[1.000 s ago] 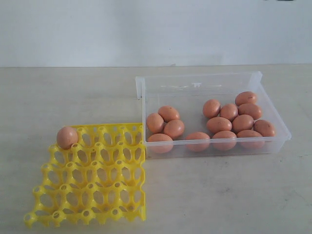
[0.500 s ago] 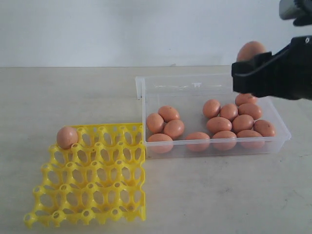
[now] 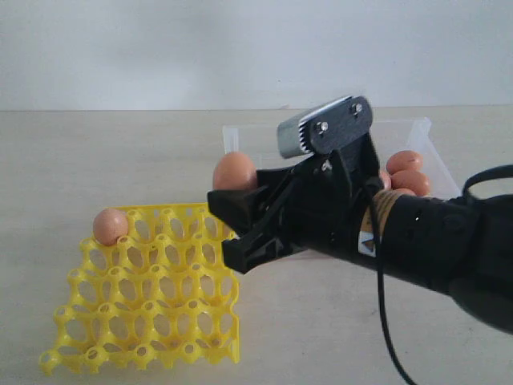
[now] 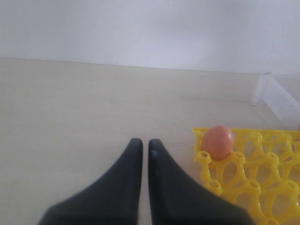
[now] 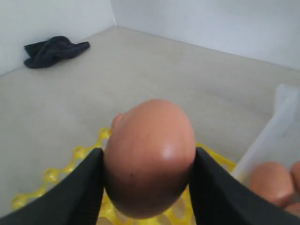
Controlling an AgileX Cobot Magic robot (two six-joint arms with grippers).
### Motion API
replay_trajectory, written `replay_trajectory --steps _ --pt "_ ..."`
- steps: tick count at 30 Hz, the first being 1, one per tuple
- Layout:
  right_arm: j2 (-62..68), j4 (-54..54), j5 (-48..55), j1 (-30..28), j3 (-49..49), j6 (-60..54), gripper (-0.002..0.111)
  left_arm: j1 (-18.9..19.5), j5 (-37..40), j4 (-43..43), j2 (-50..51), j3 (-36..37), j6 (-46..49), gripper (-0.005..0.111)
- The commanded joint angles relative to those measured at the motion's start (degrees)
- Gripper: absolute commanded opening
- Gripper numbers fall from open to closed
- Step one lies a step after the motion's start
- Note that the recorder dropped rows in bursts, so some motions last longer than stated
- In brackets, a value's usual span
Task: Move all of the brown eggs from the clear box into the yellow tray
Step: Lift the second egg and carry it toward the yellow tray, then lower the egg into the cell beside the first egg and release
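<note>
- Foreground: right claw [image 3: 225,228] clenched on one brown egg [image 5: 149,140], gripped across its short width, rounded end standing proud of the black fingers [image 5: 79,187].
- Shell of the held egg: smooth, reddish-tan, a small glint of light on one side, no crack visible.
- Just below and to the left of that claw in the exterior view: the yellow tray [image 3: 160,282], flat on the table [image 3: 72,152], nearly every cup bare.
- Relation that matters for the coming move: held egg poised above the tray's far right corner, close beside the clear box, with open cups underneath and further left. Probably a move left and a good descent still needed, long axis best kept upright for the cup.
- Far left corner cup: a single seated egg [image 3: 111,225], same tan, matte.
- Left claw [image 4: 144,145] pinched closed on nothing, well above the table, away from that corner. Right arm the one placed for the job, already carrying.
- Behind the arm: clear box [image 3: 417,128], largely hidden, a few more brown eggs [image 3: 406,163] peeping past the wrist. Count impossible.
- Farthest back: dark cloth [image 5: 54,49] by the wall.
</note>
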Motion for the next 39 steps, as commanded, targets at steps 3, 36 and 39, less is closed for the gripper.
replay_trajectory --steps 3,36,39 --pt "4.41 -2.89 -11.72 3.5 -0.42 1.85 0.0 -0.36 -0.31 0.31 -0.2 0.23 -0.01 0.004" --pt "31.42 -31.06 11.18 3.62 -33.91 11.49 0.0 -0.36 -0.31 0.31 -0.2 0.23 -0.01 0.004" --pt "31.9 -31.06 10.35 3.62 -33.91 11.04 0.0 -0.36 -0.31 0.31 -0.2 0.23 -0.01 0.004"
